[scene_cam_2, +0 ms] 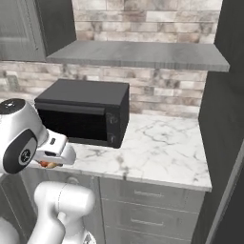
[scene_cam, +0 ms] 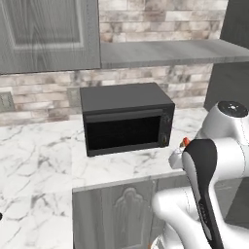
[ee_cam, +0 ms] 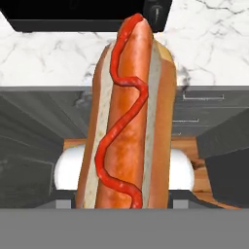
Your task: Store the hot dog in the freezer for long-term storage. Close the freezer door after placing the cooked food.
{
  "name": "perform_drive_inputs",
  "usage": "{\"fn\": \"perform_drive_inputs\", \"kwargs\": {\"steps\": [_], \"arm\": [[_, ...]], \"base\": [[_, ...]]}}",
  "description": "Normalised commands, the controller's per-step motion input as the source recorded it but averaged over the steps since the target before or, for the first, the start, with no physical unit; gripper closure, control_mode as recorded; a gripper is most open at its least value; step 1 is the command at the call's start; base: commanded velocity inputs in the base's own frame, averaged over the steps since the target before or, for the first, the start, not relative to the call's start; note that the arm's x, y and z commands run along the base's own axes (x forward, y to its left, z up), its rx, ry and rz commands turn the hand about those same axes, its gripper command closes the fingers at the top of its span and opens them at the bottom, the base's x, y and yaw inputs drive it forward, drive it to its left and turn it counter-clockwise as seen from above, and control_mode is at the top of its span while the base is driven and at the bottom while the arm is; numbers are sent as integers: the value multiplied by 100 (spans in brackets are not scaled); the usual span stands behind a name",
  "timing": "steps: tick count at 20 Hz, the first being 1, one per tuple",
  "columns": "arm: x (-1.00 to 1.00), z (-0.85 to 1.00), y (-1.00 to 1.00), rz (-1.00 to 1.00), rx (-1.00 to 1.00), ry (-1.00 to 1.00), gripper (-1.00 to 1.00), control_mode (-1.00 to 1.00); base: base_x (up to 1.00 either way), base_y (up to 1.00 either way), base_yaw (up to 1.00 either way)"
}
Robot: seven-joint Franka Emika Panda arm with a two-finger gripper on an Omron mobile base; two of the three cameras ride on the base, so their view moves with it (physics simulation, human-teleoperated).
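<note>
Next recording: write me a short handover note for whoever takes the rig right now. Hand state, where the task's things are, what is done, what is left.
Hand: shut on the tan bun hot dog with red-orange sausage and ketchup squiggle, lifted off the white marble counter, in front of the black boxy microwave.
Freezer: tall dark grey appliance side stands right of the counter; whether its door is open cannot be told from here.
Done: hot dog picked up.
Left: carry it to the freezer, set it on a shelf inside, release, close the door.
</note>
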Motion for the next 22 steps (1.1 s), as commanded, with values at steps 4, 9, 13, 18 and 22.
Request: {"fn": "perform_drive_inputs", "kwargs": {"steps": [4,9,13,18,22], "arm": [[0,0,0,0,0,0,100,100],[0,0,0,0,0,0,100,100],[0,0,0,0,0,0,100,100],[0,0,0,0,0,0,100,100],[0,0,0,0,0,0,100,100]], "base": [[-74,-22,-9],[-74,-23,-10],[-79,-22,-10],[-78,-20,-9],[-83,-21,-8]]}}
